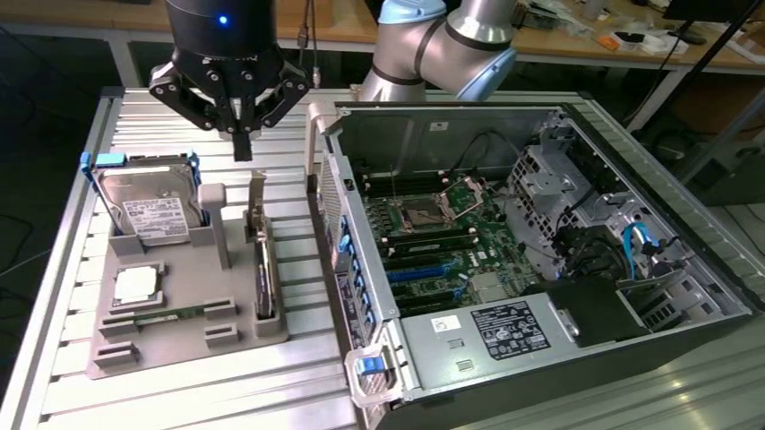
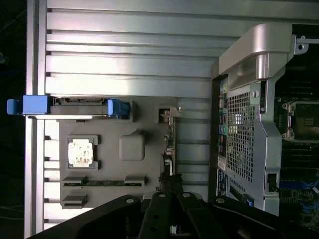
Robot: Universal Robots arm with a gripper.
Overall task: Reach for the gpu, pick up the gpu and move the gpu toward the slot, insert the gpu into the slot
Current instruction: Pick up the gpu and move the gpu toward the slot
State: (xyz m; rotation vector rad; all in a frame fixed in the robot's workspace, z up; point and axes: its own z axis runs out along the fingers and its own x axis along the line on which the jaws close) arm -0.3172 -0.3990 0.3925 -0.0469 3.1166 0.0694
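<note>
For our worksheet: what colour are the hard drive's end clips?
Blue clips, clearest in wrist view.

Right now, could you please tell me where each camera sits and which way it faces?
Exterior view: off the arm, high up, angled down over the table, holder and open case; the arm and shut gripper show.
Wrist view: on the wrist, facing straight down at the holder; the gripper shows.
Shared: gripper, gpu, hard drive, holder, case.
</note>
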